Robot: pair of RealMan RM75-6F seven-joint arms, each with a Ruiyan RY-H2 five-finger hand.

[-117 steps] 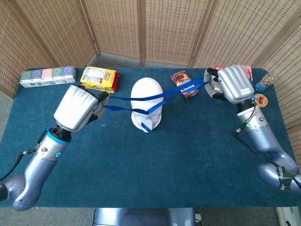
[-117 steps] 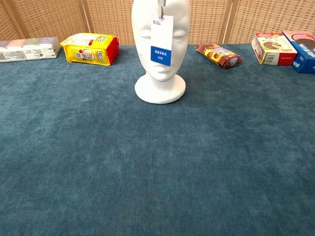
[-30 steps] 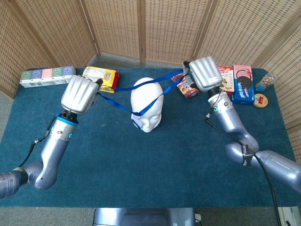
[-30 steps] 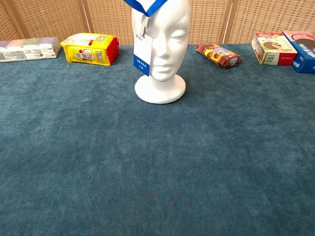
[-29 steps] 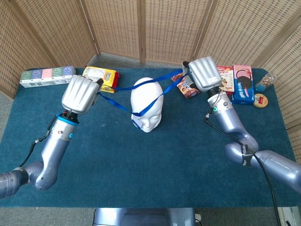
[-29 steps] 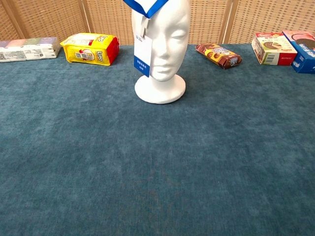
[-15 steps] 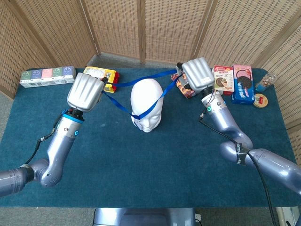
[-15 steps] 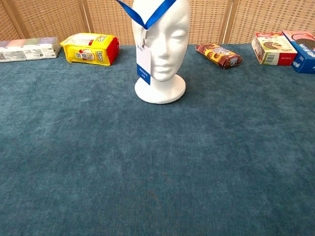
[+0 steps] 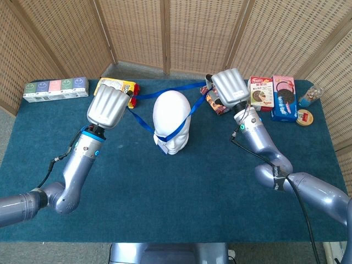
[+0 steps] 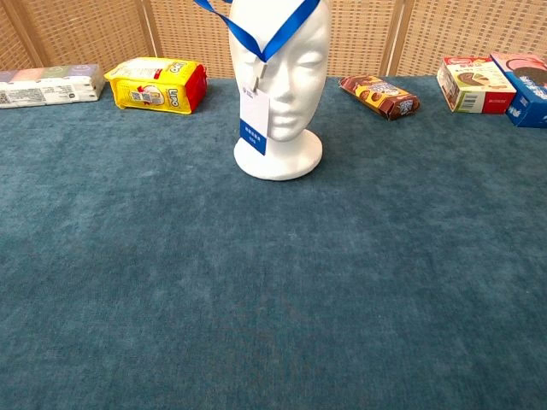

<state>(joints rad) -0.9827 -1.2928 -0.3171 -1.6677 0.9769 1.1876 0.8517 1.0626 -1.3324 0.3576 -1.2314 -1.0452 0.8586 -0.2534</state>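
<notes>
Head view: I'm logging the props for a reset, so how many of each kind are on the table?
Foam head: 1
Blue lanyard: 1
Snack packets, yellow and brown: 2
Cookie boxes: 2
Multi-colour pack: 1
Small bottle: 1
Round disc: 1
Total: 9

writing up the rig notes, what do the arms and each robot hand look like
Both arms are smooth blue-grey metallic tubes with rounded joints. Each robot hand, left robot hand and right robot hand, has a glossy silver-white ribbed shell over the back, with darker parts beneath. The left wrist carries a bright blue ring and a small lit indicator. Thin black cables run along both forearms, and the right elbow shows white lettering.
</notes>
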